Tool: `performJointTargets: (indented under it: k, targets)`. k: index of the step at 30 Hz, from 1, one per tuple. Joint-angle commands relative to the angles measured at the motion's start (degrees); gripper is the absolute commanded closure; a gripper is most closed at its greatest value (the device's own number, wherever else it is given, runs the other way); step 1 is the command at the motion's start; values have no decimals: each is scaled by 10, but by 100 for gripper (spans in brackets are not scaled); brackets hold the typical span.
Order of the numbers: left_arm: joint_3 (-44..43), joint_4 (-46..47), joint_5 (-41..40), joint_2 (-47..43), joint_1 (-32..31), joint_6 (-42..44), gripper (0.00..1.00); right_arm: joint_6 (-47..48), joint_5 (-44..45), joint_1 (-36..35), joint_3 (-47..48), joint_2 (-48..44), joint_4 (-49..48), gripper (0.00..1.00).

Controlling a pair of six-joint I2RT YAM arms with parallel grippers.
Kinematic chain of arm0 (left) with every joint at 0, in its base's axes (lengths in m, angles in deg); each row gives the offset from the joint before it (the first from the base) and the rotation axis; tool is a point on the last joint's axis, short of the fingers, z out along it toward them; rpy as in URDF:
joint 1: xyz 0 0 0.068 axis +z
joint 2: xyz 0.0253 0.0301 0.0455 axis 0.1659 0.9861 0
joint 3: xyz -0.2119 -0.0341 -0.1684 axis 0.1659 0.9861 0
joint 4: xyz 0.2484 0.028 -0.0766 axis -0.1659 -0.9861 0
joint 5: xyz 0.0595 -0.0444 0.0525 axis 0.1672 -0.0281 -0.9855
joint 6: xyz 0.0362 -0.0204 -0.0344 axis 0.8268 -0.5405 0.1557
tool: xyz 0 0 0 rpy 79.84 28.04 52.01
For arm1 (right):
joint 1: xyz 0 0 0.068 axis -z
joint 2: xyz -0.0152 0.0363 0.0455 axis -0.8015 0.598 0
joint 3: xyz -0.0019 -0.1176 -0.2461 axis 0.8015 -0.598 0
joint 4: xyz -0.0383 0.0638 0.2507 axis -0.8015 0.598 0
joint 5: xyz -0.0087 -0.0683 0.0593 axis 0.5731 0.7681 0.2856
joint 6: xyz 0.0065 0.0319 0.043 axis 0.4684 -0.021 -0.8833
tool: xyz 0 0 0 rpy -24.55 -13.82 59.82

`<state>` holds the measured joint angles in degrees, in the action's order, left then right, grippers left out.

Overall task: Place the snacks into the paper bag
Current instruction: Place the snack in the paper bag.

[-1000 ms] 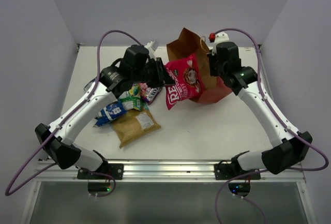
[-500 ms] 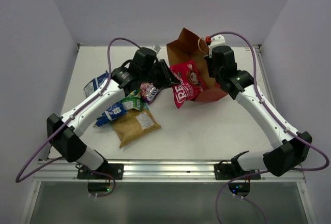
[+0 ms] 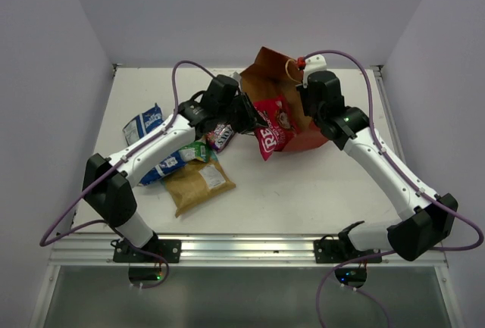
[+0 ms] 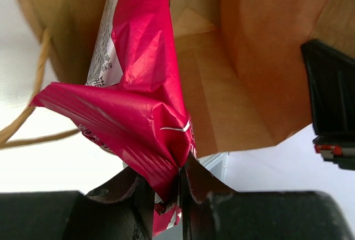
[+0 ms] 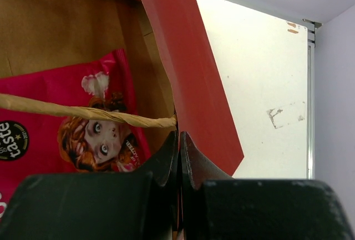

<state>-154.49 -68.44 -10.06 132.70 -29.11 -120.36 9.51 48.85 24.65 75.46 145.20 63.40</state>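
— Where's the pink packet (image 3: pixel 271 126)?
— Upper middle of the overhead view, its top end inside the mouth of the paper bag (image 3: pixel 312 140) and its lower end poking out toward the frame's centre. The bag sits tilted on the desk (image 3: pixel 303 192).
— Who's holding it?
— The left end effector (image 4: pixel 180 165) is pinched tight on a crumpled corner. The bag wall hides how deep the packet reaches.
— And the other?
— The right end effector (image 5: pixel 178 137) is clamped on the bag's red-brown rim, beside a twine handle (image 5: pixel 83 113).
— The rest?
— Left of centre lie a tan-brown packet (image 3: pixel 198 184), blue-and-white packets (image 3: pixel 163 166) and a green packet (image 3: pixel 195 149). The purple packet (image 3: pixel 221 135) is partly hidden under the left arm (image 3: pixel 170 135).
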Motion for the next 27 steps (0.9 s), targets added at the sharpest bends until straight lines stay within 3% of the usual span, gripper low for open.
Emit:
performJointTargets:
  k: [1,4,9,17,23,27]
  targets:
    - [-5,95,13,3,-1,-22,99,-2,10,-6,3,-14,-37,100]
    - [7,108,21,21,-3,-30,99,-5,13,-7,3,-16,-35,100]
    - [52,206,30,32,-7,-64,98,-14,8,-6,4,-13,-33,100]
    - [23,179,25,89,-12,-41,86,-15,6,-7,5,-13,-31,100]
    - [41,176,8,75,-11,-41,69,-15,8,-6,3,-13,-34,100]
    - [50,175,-2,60,-11,-39,51,-17,9,-7,6,-8,-31,100]
